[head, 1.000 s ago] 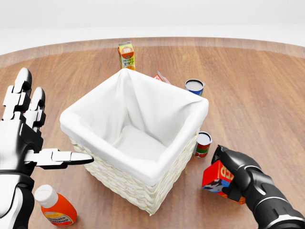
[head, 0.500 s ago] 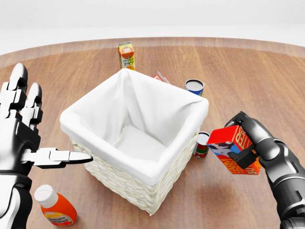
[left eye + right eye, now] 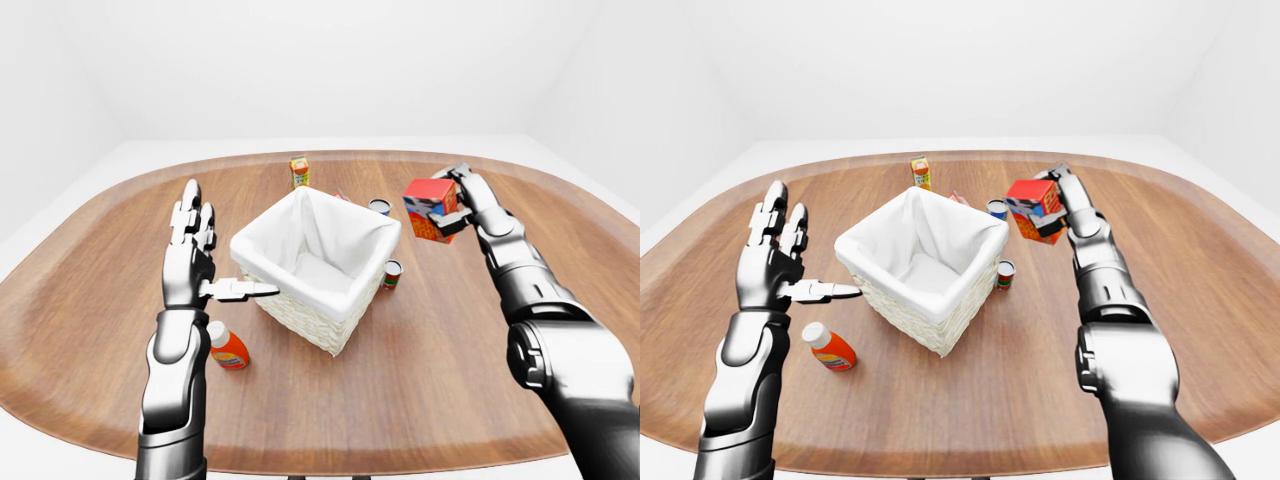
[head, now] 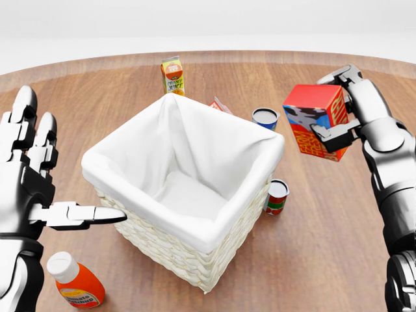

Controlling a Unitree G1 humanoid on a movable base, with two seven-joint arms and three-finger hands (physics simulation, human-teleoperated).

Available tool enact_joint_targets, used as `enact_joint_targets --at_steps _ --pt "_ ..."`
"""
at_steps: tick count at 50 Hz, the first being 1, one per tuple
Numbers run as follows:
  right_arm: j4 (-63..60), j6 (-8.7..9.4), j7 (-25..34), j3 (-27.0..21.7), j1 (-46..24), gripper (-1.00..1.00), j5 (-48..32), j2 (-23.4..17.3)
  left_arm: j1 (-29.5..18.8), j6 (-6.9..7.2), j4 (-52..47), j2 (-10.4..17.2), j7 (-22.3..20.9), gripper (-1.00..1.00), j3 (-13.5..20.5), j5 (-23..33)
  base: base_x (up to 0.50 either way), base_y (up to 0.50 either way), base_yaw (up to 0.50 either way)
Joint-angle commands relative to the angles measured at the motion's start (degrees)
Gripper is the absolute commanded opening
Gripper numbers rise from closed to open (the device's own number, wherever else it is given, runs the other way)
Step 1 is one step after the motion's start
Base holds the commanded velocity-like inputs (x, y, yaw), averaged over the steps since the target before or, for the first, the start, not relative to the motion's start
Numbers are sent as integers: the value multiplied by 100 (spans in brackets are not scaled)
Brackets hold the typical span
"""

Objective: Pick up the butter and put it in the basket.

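My right hand [image 4: 348, 110] pinches the butter [image 4: 315, 121] aloft, right of the basket [image 4: 195, 224], while my left hand [image 4: 29, 185] stays spread.

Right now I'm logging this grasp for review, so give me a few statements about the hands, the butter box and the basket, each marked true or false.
1. The right hand grips the butter box in the air. True.
2. The butter box already lies inside the basket. False: it is held to the right of the basket in the head view.
3. The left hand is open and holds nothing. True.
4. The ketchup bottle stands upright. False: it lies on its side at lower left.
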Motion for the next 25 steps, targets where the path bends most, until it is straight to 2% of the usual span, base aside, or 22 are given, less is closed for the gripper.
enact_joint_targets --at_steps 1,11,25 --pt "-354 0 -215 -220 -560 -100 480 108 23 0 66 -15 -3 100 -9 11 0 0 0" --pt "-336 0 -310 -151 -936 -100 664 399 4 0 135 -4 -13 100 -10 8 0 0 0" --pt "-1072 0 -176 35 -741 -100 850 1013 -1 0 121 10 -23 100 11 -19 0 0 0"
